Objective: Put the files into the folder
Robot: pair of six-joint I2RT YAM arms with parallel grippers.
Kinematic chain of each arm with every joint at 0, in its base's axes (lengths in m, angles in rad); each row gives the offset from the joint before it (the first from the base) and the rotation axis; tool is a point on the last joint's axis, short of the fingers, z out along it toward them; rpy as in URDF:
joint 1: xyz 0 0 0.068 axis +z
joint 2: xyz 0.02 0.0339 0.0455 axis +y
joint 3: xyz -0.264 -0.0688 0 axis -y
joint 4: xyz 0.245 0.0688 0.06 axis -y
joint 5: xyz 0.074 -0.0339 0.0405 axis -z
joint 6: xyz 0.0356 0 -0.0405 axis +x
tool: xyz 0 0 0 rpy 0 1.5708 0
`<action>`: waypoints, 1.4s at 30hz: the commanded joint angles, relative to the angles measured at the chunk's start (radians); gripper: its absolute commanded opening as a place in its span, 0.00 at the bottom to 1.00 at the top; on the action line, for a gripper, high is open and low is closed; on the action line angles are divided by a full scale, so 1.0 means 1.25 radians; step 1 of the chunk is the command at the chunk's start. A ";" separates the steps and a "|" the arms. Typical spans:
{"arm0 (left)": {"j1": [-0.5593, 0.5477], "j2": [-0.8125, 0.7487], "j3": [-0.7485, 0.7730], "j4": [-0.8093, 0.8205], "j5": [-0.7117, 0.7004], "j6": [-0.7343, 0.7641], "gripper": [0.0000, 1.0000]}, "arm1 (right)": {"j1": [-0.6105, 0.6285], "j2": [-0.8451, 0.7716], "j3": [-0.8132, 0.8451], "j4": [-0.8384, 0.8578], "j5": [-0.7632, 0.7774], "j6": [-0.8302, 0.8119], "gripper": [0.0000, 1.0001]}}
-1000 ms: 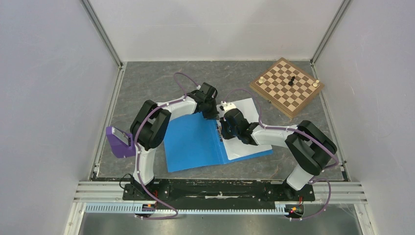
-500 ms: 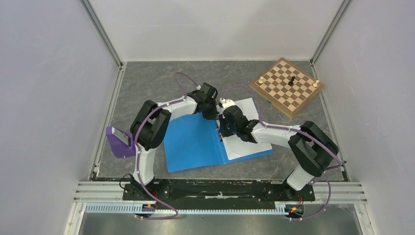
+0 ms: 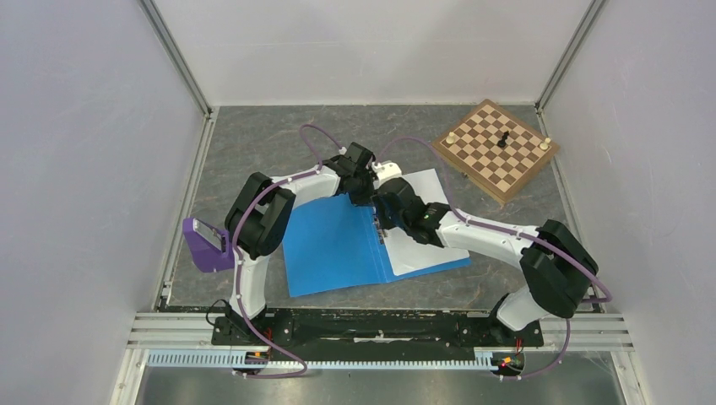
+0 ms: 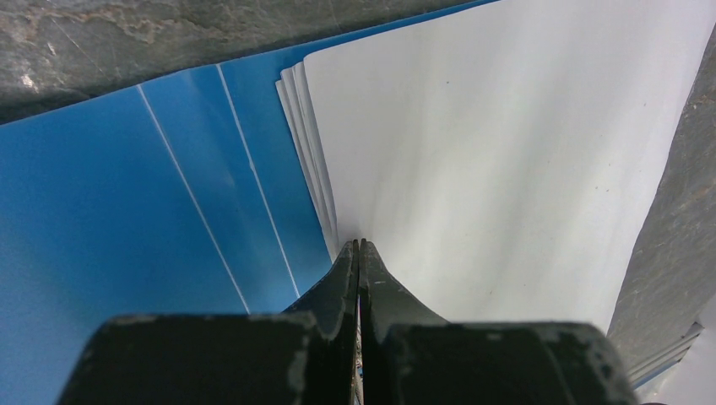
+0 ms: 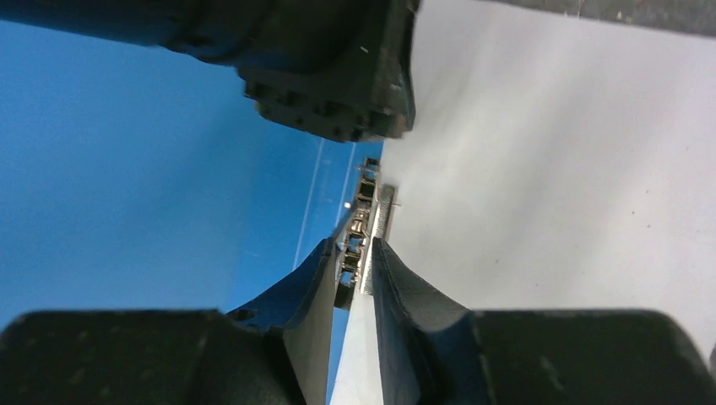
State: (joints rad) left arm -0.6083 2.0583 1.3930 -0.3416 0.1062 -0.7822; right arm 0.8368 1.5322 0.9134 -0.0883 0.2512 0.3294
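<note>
The folder (image 3: pixel 333 249) is seen lying open and flat on the worktop (image 3: pixel 253 152), about midway between its left and right edges and nearer the front edge than the back. Its left half is bare blue. Its right half is covered by the papers (image 3: pixel 420 256), which are laid as a slightly fanned stack with their left edge along the fold of the folder. Both arms are bent in over that fold.

The left gripper (image 4: pixel 359 245) is closed tight, with no gap seen between its fingers. Its tip is set against the left edge of the papers, towards the back edge of the folder. Nothing can be seen pinched between the fingers.

The right gripper (image 5: pixel 355 253) is placed just in front of the left one, over the same fold. Its jaws are held a little apart, in line with the metal clip (image 5: pixel 365 221), which runs along the edge of the papers. Whether the clip is pressed by the fingers, only straddled or clear of them cannot be told.

A chessboard (image 3: pixel 496 148) with a few pieces on it is set at the back right corner of the worktop, well apart from the folder. A purple block (image 3: pixel 205 243) is seen at the left edge.
</note>
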 commanded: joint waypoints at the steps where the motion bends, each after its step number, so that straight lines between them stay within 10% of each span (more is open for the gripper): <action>1: 0.003 0.032 0.007 -0.036 -0.049 0.013 0.02 | 0.050 0.016 0.091 -0.070 0.119 -0.064 0.25; 42: 0.007 0.045 0.008 -0.036 -0.044 0.011 0.02 | 0.127 0.107 0.098 -0.058 0.172 -0.076 0.17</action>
State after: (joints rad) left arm -0.5976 2.0663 1.4014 -0.3431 0.1150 -0.7826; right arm 0.9844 1.6646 1.0554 -0.2092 0.4698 0.2348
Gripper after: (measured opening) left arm 0.032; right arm 0.168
